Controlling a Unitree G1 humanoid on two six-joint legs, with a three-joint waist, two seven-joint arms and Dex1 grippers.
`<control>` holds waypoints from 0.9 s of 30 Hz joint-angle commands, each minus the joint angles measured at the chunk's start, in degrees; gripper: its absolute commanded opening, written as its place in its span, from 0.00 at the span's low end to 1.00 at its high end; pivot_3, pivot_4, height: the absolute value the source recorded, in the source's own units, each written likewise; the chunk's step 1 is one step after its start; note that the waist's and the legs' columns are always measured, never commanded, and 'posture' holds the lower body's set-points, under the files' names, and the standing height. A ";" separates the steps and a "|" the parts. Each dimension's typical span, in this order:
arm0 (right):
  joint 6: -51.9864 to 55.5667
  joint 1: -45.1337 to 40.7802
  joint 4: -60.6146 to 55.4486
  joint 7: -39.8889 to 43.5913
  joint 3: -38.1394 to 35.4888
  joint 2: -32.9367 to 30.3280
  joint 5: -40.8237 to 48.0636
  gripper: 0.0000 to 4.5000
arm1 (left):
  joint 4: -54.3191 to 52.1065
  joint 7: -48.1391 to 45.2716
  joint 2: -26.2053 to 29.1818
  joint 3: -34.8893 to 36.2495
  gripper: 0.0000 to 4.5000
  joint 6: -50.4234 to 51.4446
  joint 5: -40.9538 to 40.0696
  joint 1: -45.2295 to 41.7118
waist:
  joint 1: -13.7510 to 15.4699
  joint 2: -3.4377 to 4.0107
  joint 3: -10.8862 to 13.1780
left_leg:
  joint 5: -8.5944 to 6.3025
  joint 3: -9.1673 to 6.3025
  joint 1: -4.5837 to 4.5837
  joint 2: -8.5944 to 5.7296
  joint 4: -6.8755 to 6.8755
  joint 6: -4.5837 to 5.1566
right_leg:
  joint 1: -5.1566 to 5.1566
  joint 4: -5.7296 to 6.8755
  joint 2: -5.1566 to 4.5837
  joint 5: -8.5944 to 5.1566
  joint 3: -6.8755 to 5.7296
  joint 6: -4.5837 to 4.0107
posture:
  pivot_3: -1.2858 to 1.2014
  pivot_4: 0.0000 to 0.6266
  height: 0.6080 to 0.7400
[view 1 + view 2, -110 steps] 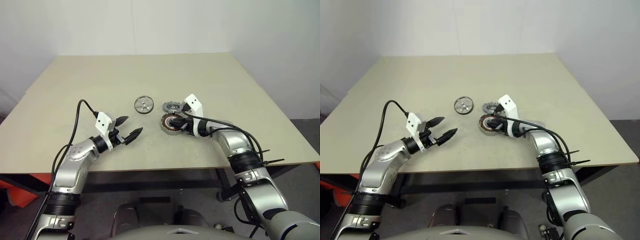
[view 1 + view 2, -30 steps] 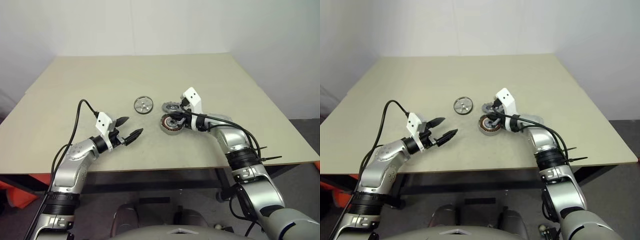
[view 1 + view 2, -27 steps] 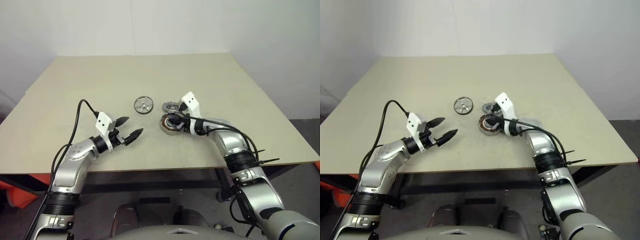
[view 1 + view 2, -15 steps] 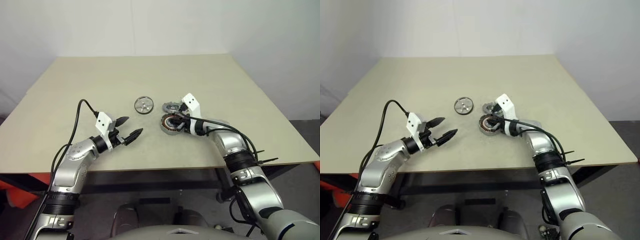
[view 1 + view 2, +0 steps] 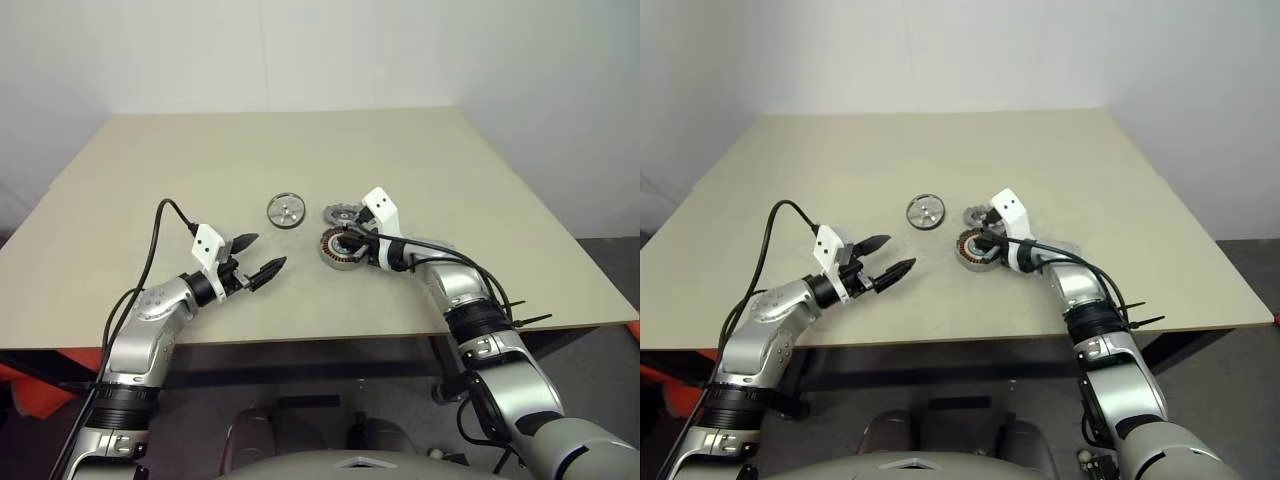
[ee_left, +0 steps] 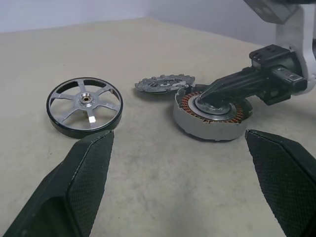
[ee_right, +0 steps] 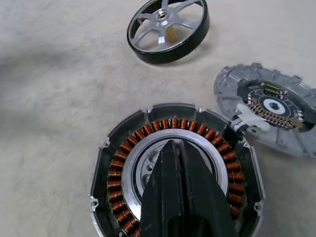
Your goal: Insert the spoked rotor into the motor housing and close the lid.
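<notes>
Housing (image 7: 173, 163) | under closed right claw (image 7: 174, 148) | rotor (image 7: 168, 29) apart

The left arm is held bent and low on the robot's left, its wrist roughly level and aimed forward and towards the right, and the left claw (image 5: 258, 258) is spread wide with nothing between its two black fingers (image 6: 81, 177). The right arm is reached forward and angled inward to the left, the wrist tipped downward. The right claw (image 7: 178, 163) is pressed fully closed, its two fingers lying flat against each other, tips pointed down.
</notes>
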 commanded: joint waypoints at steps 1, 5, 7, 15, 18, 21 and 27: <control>0.84 -1.12 -0.41 -1.08 -0.80 -0.19 -0.34 0.01 | -2.39 -0.05 0.36 0.73 1.00 -0.65 -0.86 -0.69 | 0.02 0.00 0.00 | -0.02 0.00 0.02 0.00 0.00 0.04 | 0.01 0.01 0.00 -0.01 0.00 0.02 | 0.52 0.00 1.00; 0.46 -3.08 -2.57 -0.91 -1.93 -1.16 0.41 0.01 | -2.22 -0.07 0.29 0.58 1.00 -0.78 -0.73 -0.68 | 0.05 0.00 0.00 | 0.00 0.00 0.01 0.00 0.00 0.00 | 0.01 0.02 0.00 -0.09 0.00 0.17 | 0.52 0.00 1.00; 0.81 -3.86 -4.06 -0.77 -2.54 -1.39 1.05 0.01 | -2.21 -0.06 0.18 0.48 1.00 -0.81 -0.71 -0.67 | 0.07 0.01 0.01 | 0.00 0.00 -0.02 0.00 0.00 0.00 | -0.02 0.02 0.00 -0.06 0.00 0.12 | 0.52 0.00 1.00; 2.46 -4.06 -7.05 -0.33 -2.48 -1.18 1.48 0.01 | -2.24 0.03 0.04 0.44 1.00 -0.82 -0.68 -0.55 | 0.07 0.01 0.01 | 0.03 0.00 -0.27 -0.01 0.00 -0.05 | -0.20 -0.03 0.00 0.01 0.00 -0.02 | 0.52 0.00 1.00; 3.68 -1.62 -5.86 0.48 -0.78 -0.33 1.26 0.01 | -2.35 0.12 0.03 0.49 1.00 -0.84 -0.68 -0.40 | 0.16 0.00 0.01 | 0.03 0.00 -0.31 -0.02 0.00 -0.05 | -0.21 -0.03 0.00 0.01 0.00 -0.02 | 0.52 0.00 1.00; 1.93 0.67 0.54 -1.48 1.86 0.63 -2.20 0.01 | -2.47 0.24 0.04 0.53 1.00 -0.81 -0.65 -0.37 | 0.10 0.00 0.00 | 0.03 0.00 -0.27 -0.01 0.00 -0.04 | -0.19 -0.04 0.00 0.01 0.00 -0.02 | 0.52 0.00 1.00; 1.16 -2.82 -0.06 -2.73 -0.78 -0.17 -0.75 0.01 | -2.62 0.32 0.09 0.71 1.00 -0.77 -0.57 -0.32 | 0.11 0.04 -0.04 | -0.03 0.00 0.17 0.00 0.00 0.04 | 0.14 0.00 -0.01 -0.22 0.01 0.39 | 0.52 0.00 1.00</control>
